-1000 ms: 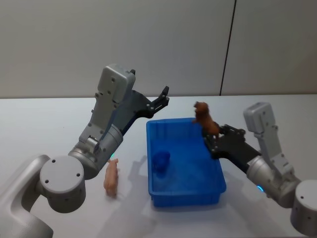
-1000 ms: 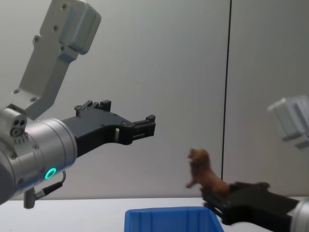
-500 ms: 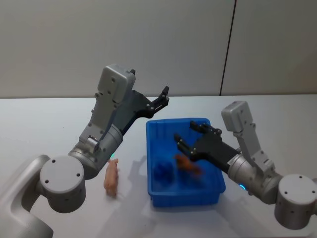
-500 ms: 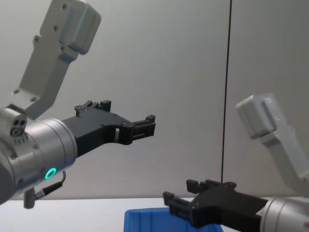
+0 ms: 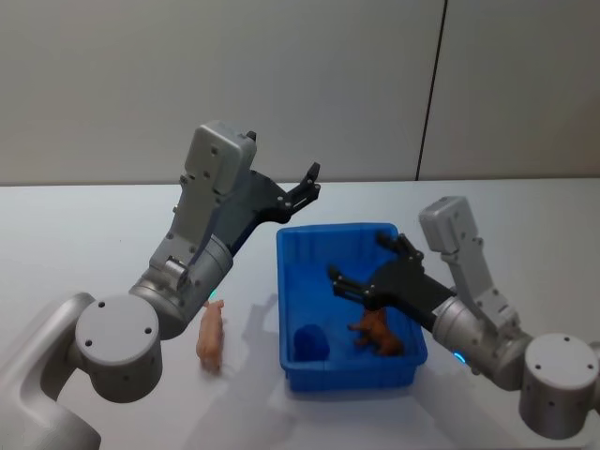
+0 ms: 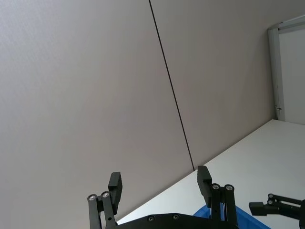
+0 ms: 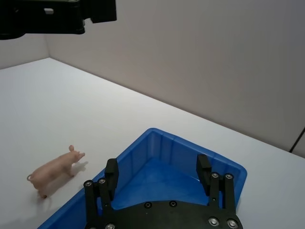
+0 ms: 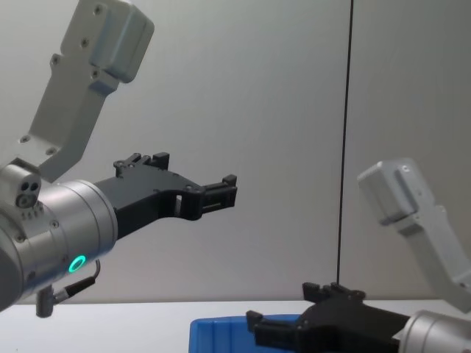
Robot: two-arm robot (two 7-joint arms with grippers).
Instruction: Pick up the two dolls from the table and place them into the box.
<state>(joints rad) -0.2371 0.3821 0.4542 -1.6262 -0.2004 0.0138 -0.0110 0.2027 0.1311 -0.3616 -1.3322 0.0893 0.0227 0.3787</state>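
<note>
Head view shows the right gripper (image 5: 357,258) with fingers spread wide and holding nothing, just above the box (image 5: 349,380). The brown doll (image 5: 376,334) lies on the box floor, directly under it. I think this gripper should rise straight, clear of the rim. The pink doll (image 5: 212,336) lies on the table (image 5: 84,234), well below and behind the left gripper (image 5: 312,181), which is also spread and empty. That one should descend slowly and close across the body.

No readable text, labels, brands or numbers anywhere; possibly fine markings on the arms, too small to tell.
</note>
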